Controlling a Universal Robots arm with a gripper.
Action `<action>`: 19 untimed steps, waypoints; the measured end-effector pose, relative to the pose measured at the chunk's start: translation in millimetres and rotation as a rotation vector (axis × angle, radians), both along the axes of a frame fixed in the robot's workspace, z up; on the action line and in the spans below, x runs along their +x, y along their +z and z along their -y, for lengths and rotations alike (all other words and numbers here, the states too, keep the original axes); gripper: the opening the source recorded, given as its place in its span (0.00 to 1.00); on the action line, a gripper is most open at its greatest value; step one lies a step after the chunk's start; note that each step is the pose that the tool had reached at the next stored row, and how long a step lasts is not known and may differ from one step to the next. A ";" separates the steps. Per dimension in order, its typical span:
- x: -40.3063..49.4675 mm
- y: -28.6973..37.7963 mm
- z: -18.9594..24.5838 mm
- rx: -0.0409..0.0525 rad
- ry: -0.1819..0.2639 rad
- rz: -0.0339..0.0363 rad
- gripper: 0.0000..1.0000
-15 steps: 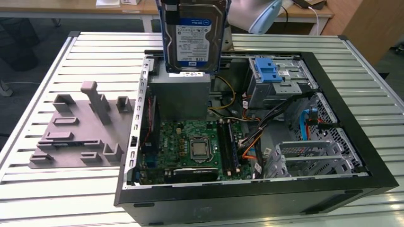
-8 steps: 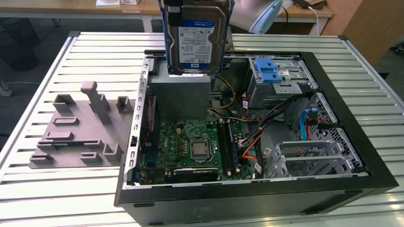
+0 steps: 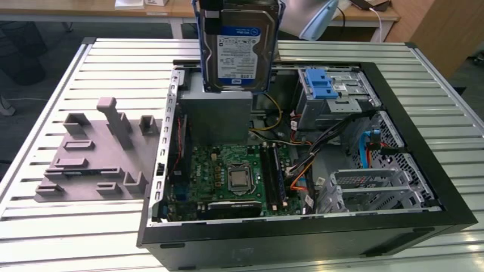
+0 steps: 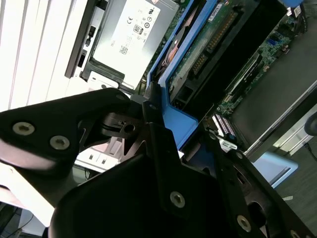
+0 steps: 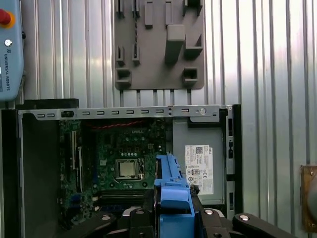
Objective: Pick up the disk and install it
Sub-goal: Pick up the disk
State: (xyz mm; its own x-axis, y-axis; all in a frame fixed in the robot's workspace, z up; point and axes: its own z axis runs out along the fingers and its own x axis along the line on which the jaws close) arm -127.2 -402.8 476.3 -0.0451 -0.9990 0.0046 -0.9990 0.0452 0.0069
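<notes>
The disk point(image 3: 238, 54), a silver hard drive with a white-and-blue label in a blue carrier frame, hangs upright above the back of the open computer case point(image 3: 423, 187). In both wrist views my gripper point(image 4: 171, 126) is shut on the blue carrier's edge point(image 5: 172, 191), with black fingers point(image 5: 210, 218) on either side of it. Below the disk lie the grey power supply point(image 3: 215, 110) and the green motherboard point(image 3: 234, 175). The disk is clear of the case and touches nothing but my gripper.
A metal drive cage with a blue latch point(image 3: 327, 86) sits at the case's back, toward the exterior view's right. A grey fixture plate with upright pegs point(image 3: 90, 164) lies on the slatted table point(image 3: 76, 226) at that view's left. A teach pendant point(image 5: 10, 49) rests beside the case.
</notes>
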 end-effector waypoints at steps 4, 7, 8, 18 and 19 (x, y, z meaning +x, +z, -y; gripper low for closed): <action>2.1 0.0 3.2 -0.0001 -0.002 0.0000 0.36; 3.8 0.1 5.4 -0.0001 -0.003 -0.0001 0.36; 4.3 0.0 6.1 0.0000 -0.004 -0.0001 0.36; 9.7 0.0 12.3 0.0000 -0.008 -0.0001 0.36; 10.2 0.0 12.9 -0.0001 -0.008 -0.0002 0.36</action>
State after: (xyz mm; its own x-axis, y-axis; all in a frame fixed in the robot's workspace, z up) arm -116.9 -415.7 476.3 -0.0535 -0.9986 0.0047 -0.9985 0.0536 0.0070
